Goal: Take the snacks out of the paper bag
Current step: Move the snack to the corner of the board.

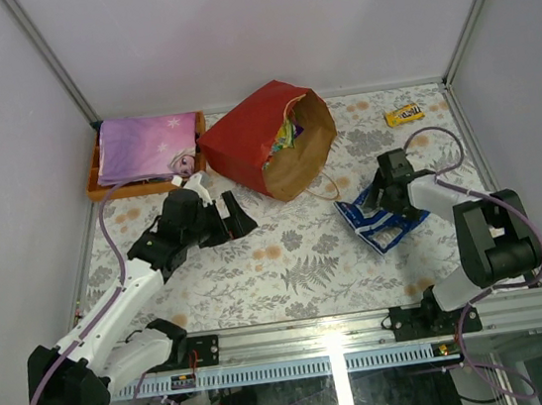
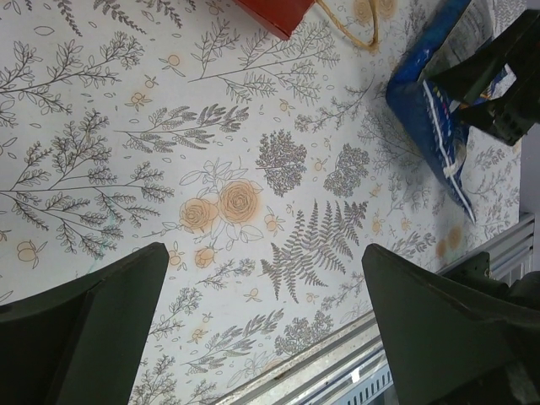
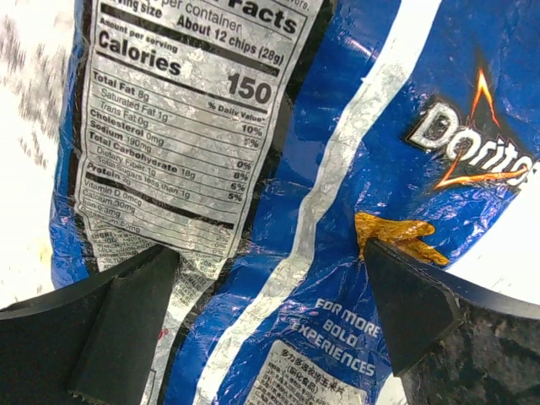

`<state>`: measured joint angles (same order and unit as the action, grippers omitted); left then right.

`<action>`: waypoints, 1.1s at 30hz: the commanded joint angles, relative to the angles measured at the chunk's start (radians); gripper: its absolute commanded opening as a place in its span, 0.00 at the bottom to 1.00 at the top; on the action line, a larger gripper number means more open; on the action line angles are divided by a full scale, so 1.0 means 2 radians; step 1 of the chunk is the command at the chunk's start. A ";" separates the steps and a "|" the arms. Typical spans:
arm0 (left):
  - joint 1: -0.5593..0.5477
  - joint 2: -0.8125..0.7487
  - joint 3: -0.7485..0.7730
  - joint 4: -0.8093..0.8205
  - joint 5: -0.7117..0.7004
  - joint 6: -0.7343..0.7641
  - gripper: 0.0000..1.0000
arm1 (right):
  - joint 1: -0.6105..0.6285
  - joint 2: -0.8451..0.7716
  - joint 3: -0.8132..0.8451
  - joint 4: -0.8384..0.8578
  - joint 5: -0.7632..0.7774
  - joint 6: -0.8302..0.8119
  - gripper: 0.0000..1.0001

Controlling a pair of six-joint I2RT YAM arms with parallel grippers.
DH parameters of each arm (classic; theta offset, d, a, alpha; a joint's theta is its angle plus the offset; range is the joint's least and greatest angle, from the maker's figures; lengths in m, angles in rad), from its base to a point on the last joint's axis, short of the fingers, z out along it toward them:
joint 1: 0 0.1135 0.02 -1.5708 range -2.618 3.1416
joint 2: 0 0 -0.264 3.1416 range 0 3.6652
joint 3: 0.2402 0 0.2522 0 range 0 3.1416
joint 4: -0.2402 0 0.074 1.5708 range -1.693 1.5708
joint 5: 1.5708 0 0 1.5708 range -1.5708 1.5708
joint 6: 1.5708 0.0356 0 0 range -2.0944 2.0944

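Wide left jaws, wide right jaws above blue-white bag (image 1: 380, 233); orange tray (image 1: 97, 191) beside paper bag (image 1: 244, 146).

Blue-white bag (image 3: 354, 169): "Doritos" at three o'clock; "Calories 150", "About 12 chips (28g)" at eleven; "FOR MORE BOLD EXPERIENCES" at six.

Pale lilac walls (image 1: 258, 24), metal corner posts (image 1: 49, 57), floral-print tablecloth (image 1: 298, 259), aluminium rail (image 1: 299, 337) at near edge
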<state>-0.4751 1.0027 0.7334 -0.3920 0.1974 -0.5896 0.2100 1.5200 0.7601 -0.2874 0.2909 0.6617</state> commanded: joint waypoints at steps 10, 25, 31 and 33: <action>0.009 0.006 0.029 -0.026 0.021 0.032 1.00 | -0.135 0.111 0.138 0.008 -0.010 0.100 0.99; 0.014 0.018 0.056 -0.051 0.008 0.044 1.00 | -0.152 0.178 0.350 -0.012 0.020 0.118 0.99; 0.016 0.039 0.069 -0.041 0.012 0.044 1.00 | -0.114 0.104 0.305 0.042 -0.053 -0.020 0.80; 0.016 0.046 0.074 -0.041 0.015 0.045 1.00 | -0.095 0.118 0.325 -0.003 -0.061 -0.071 0.79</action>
<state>-0.4503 1.0691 0.8356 -0.4801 0.2203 -0.5213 -0.0563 1.7718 1.3720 -0.2512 0.2394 0.7525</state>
